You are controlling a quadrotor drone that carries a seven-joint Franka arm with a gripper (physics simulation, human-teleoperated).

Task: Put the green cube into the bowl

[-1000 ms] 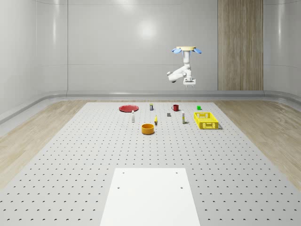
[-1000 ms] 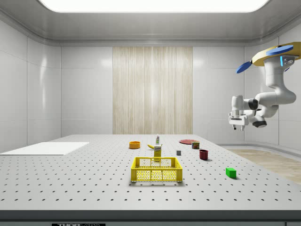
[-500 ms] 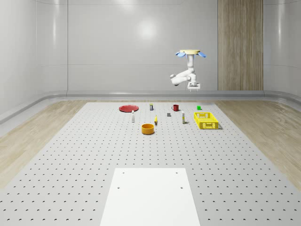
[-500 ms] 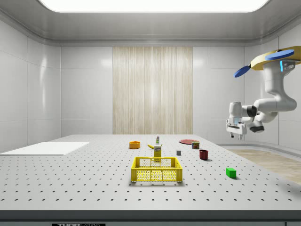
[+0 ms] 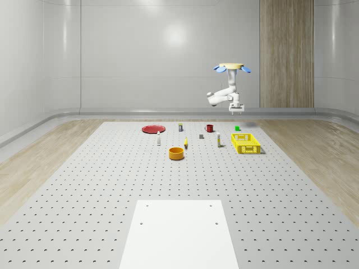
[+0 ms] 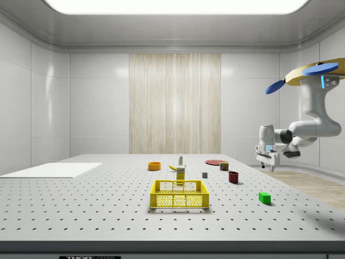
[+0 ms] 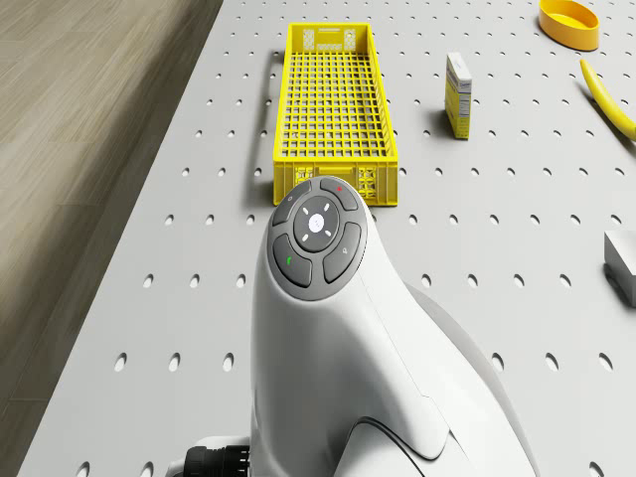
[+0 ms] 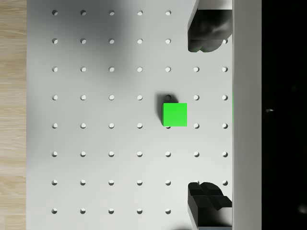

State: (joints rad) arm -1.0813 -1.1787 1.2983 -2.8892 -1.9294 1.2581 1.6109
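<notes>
The green cube (image 5: 238, 128) (image 6: 264, 197) lies on the perforated table, near its far right corner in the whole-scene view. The drone (image 5: 234, 68) (image 6: 308, 74) hovers high above that corner. Its arm hangs down, and my gripper (image 5: 236, 111) (image 6: 266, 165) points downward well above the cube. In the wrist view the cube (image 8: 174, 115) sits on the table between my two dark fingertips (image 8: 206, 31), a little off their line. My gripper (image 8: 207, 115) is open and holds nothing. The orange bowl (image 5: 176, 153) (image 6: 154, 166) (image 7: 568, 22) stands nearer the table's middle.
A yellow crate (image 5: 247, 143) (image 6: 179, 195) (image 7: 333, 99) stands close to the cube. A red mug (image 5: 209, 128), red plate (image 5: 153, 129), banana (image 5: 185, 144), small box (image 7: 457, 94), bottle (image 5: 159, 139) and grey block (image 7: 624, 263) are scattered around. A white sheet (image 5: 179, 232) lies at the near edge.
The drone has shifted toward the whole-scene view's right and sunk somewhat. The arm has carried the gripper lower, over the green cube.
</notes>
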